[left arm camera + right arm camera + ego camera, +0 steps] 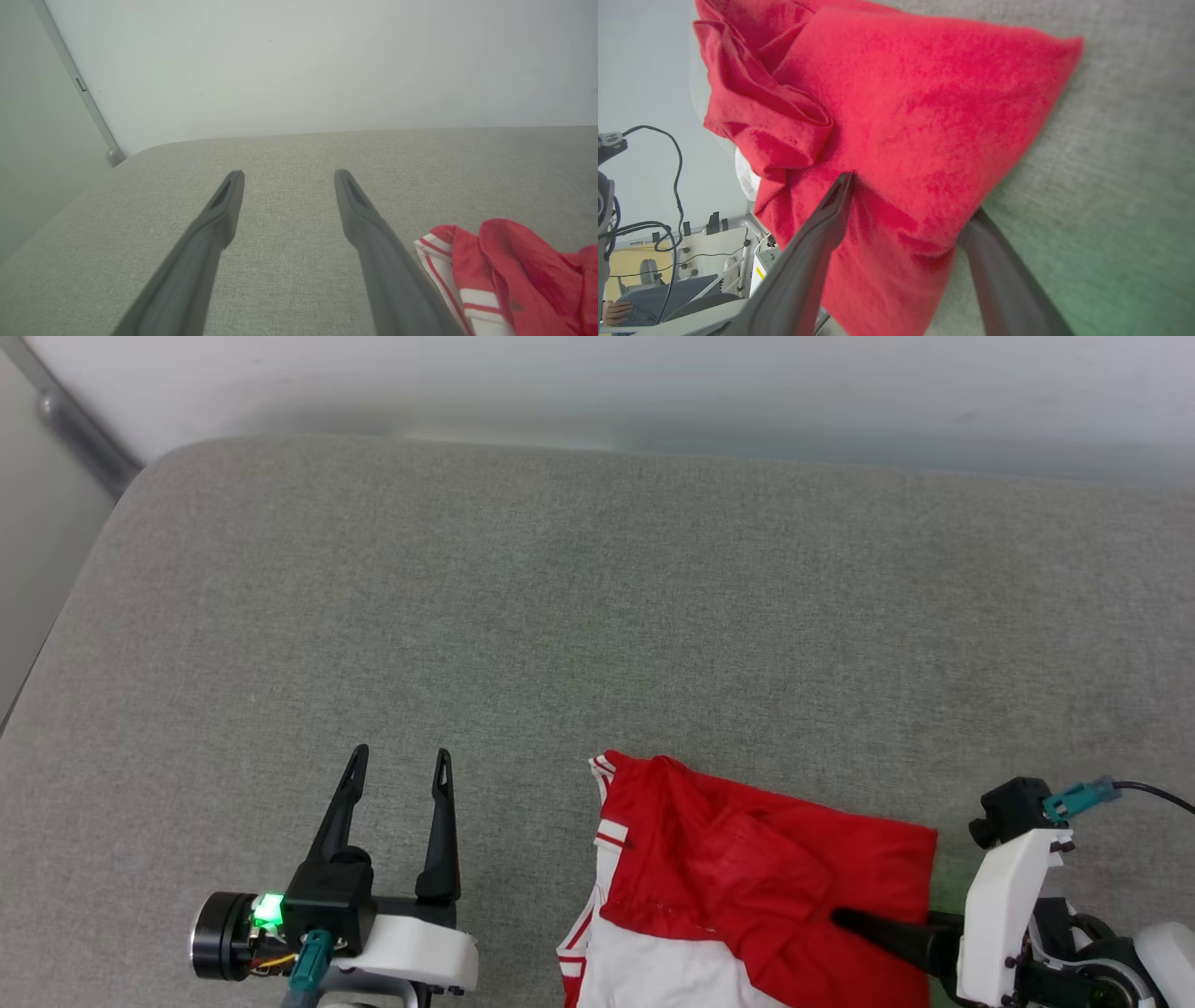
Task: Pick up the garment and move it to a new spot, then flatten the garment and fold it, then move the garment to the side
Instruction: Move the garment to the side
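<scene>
Looking across the grey cushion [597, 569], we see most of it bare. That space matters little, because everything sits down at its near edge.

The garment [747, 859] lies bunched there, right of the middle. Its red cloth is heaped in folds, and a white panel runs toward the edge. In the right wrist view part of it seems to hang past that edge, so any tug toward the robot could slide the whole heap off the cushion.

The right gripper [913, 196] stands wide and clamps nothing, with red cloth between its fingers. One finger [822, 224] rests on top of the cloth and the other sits low at its border. If it closes here it may catch only an outer layer. We judge the rest would then unroll and trail, or slip free on a lift. The low finger could also drag on the cushion's weave.

The left gripper [400, 754] is spread wide too and holds nothing. It is over bare cushion by the near edge, left of the garment and apart from it. So it cannot steady a sagging side.

The striped sleeve trim [439, 261] lies nearest that gripper and could snag on a finger passing close.
</scene>
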Robot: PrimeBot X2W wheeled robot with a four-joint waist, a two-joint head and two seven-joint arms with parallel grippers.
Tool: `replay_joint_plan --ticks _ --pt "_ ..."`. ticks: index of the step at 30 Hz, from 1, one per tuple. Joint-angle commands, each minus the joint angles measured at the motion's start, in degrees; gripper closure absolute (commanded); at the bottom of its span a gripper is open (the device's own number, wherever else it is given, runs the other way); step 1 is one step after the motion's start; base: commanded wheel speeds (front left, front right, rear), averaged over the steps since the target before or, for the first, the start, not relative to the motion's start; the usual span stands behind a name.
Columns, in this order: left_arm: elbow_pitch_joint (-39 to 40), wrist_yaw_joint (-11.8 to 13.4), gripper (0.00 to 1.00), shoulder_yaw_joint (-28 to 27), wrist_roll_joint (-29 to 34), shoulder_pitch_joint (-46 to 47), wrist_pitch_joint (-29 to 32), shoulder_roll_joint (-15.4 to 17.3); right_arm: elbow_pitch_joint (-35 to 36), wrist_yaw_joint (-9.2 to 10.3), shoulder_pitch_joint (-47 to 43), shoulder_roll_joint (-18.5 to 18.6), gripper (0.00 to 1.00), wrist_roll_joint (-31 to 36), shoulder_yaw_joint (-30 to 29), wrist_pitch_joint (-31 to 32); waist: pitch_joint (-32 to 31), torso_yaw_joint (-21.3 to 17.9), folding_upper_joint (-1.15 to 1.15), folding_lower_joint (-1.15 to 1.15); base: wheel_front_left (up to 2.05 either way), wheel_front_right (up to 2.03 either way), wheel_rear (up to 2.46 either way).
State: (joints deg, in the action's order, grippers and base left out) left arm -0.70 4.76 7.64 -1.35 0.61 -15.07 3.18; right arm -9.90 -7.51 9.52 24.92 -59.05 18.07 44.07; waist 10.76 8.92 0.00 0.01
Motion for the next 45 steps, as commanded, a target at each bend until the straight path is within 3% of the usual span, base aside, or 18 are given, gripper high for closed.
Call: replay_joint_plan --ticks 1,6,7,20,31,39,45 --pt "0.1 -0.1 0.0 0.3 -0.1 1.0 -0.1 -0.1 -1.5 0.05 0.2 -1.3 0.0 -0.6 1.2 -0.6 1.5 1.2 0.0 -0.01 0.0 0.0 0.0" --pt "0.0 0.1 0.0 0.4 0.0 2.1 -0.1 -0.2 -3.5 0.09 0.6 -1.0 0.0 -0.3 5.5 -1.3 2.6 1.8 0.0 -0.01 0.0 0.0 0.0" --pt "-0.2 0.2 0.0 0.4 0.1 2.2 -0.1 -0.2 -3.5 0.09 1.4 0.2 1.0 0.0 7.4 -2.6 2.6 2.0 0.0 -0.01 0.0 0.0 0.0" --pt "-1.0 0.8 0.0 -0.1 -0.5 -1.5 -0.1 -0.3 5.7 0.03 8.4 8.6 1.0 1.6 14.3 -8.0 -3.7 -0.5 0.0 -0.01 0.0 0.0 0.0" --pt "0.7 1.8 0.0 -1.0 -1.9 -3.6 -0.1 -0.3 15.7 0.03 17.3 20.8 1.0 4.6 18.9 -3.0 -3.5 -12.4 0.0 -0.01 0.0 0.0 0.0" --pt "2.1 0.7 0.0 -2.2 -0.3 0.9 -0.1 -0.1 12.7 0.03 20.5 27.0 1.0 7.8 15.2 -5.9 3.0 -17.7 0.0 -0.01 0.0 0.0 0.0" --pt "3.1 -0.6 0.0 -2.7 0.9 3.9 -0.1 1.3 3.5 0.04 22.7 30.2 1.0 12.1 11.1 -8.8 8.6 -19.1 0.0 -0.01 0.0 0.0 0.0"
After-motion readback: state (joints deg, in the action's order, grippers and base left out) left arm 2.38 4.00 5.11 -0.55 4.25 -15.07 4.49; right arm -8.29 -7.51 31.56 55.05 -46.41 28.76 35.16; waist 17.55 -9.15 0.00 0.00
